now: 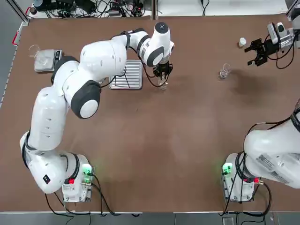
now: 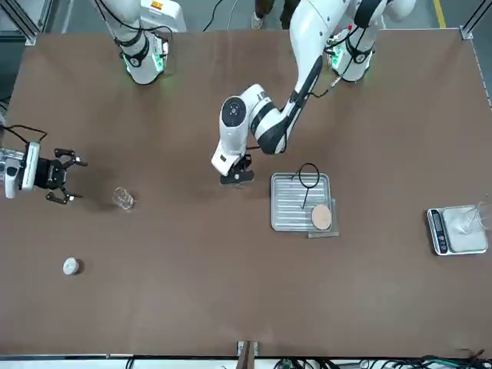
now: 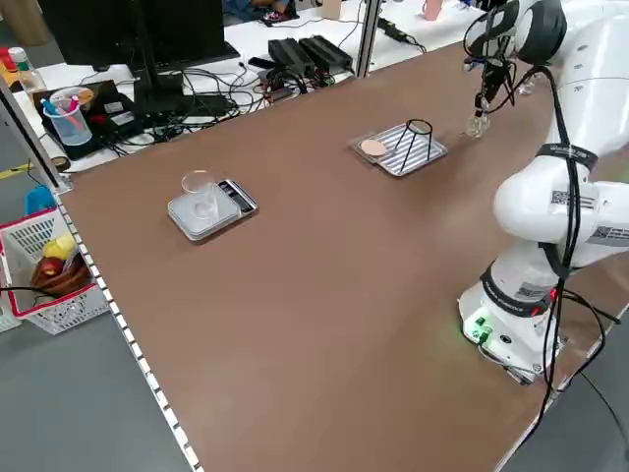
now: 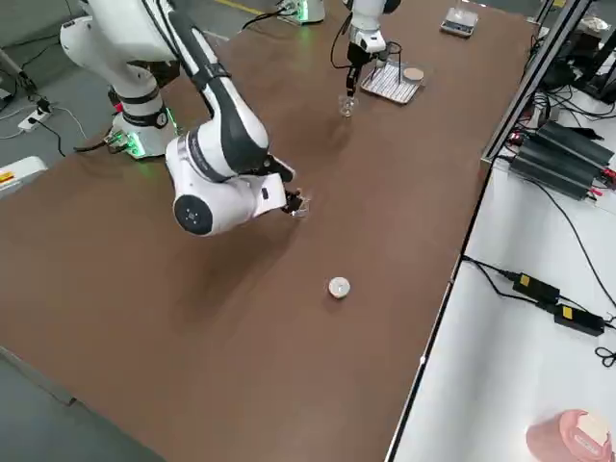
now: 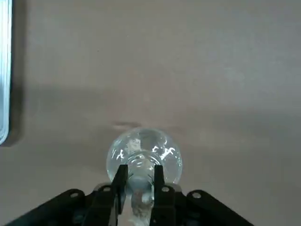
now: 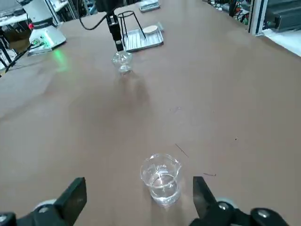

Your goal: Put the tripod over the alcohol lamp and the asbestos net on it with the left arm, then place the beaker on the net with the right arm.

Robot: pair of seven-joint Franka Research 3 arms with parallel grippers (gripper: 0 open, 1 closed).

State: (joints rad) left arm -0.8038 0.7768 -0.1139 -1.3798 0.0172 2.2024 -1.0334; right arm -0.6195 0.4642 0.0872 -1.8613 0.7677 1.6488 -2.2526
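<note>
A wide brown table [image 1: 150, 154] is being shared by two white robot arms, with cables and boxes lying along its far edge.

The alcohol lamp [image 5: 144, 157] is being held by its narrow neck near the middle of the table, a little toward the far edge. The left gripper [image 5: 139, 183] is pointing down, and its two black fingers are being pressed against the neck, only a little way apart. Whether the lamp's round body is touching the table cannot be told.

Just beside the lamp, on the left arm's side, a ribbed silver tray [image 2: 290, 201] is lying flat. The tripod [image 2: 308, 179] is being carried by this tray, and the asbestos net [image 2: 322, 218] is lying at the tray's corner, partly over its edge.

The beaker [image 6: 162, 179] is standing upright, well apart from the lamp, toward the right edge of the table. The right gripper [image 6: 139, 197] is being kept near it, with its fingers spread wide and nothing between them.

A small white-and-tan cylinder [image 2: 71, 266] is standing near the far right corner. A small scale [image 1: 46, 60] with a clear cup on it is sitting near the far left corner.
</note>
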